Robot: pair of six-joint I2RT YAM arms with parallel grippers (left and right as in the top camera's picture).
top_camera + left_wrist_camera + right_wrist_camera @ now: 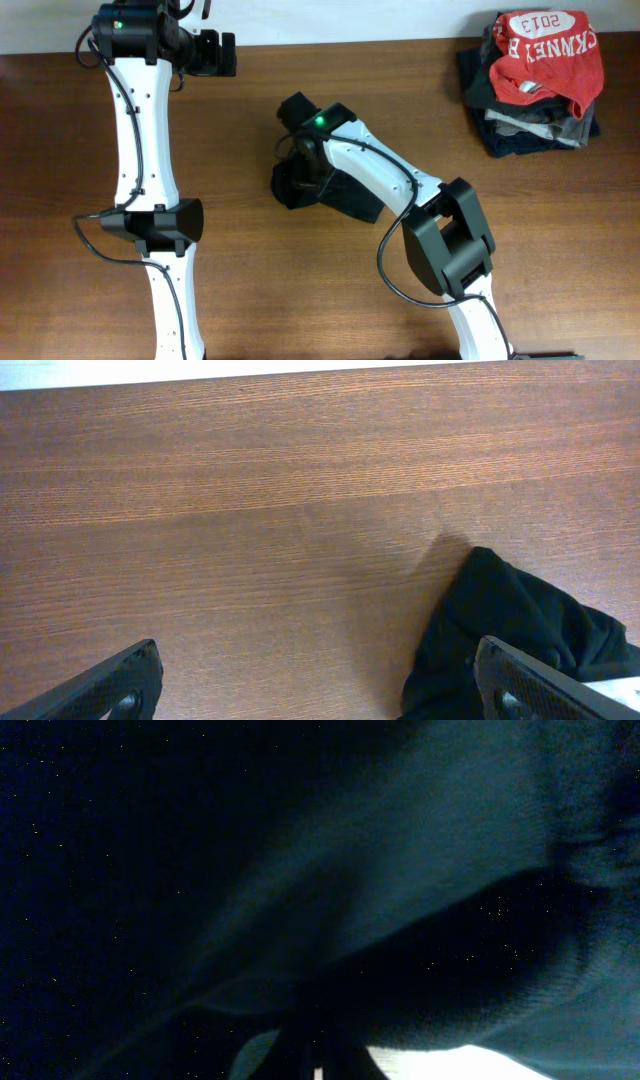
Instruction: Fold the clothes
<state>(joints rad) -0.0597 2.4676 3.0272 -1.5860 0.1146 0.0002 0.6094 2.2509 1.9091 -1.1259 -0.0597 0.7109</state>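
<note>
robot lab bench: wood-grain table (pixel 300 300), two white cabled arms (pixel 140 120), heap of garments (pixel 545 60)

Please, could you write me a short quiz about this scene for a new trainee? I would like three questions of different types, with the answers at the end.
1. True or false: the left gripper is open, with nothing between its fingers.
2. Which arm's gripper is down on the black shirt?
3. The red shirt lies: A) under the black shirt; B) on top of the pile of folded garments at the far right of the table; C) in the left gripper.
Key: 1 true; 2 the right gripper; 3 B.
</note>
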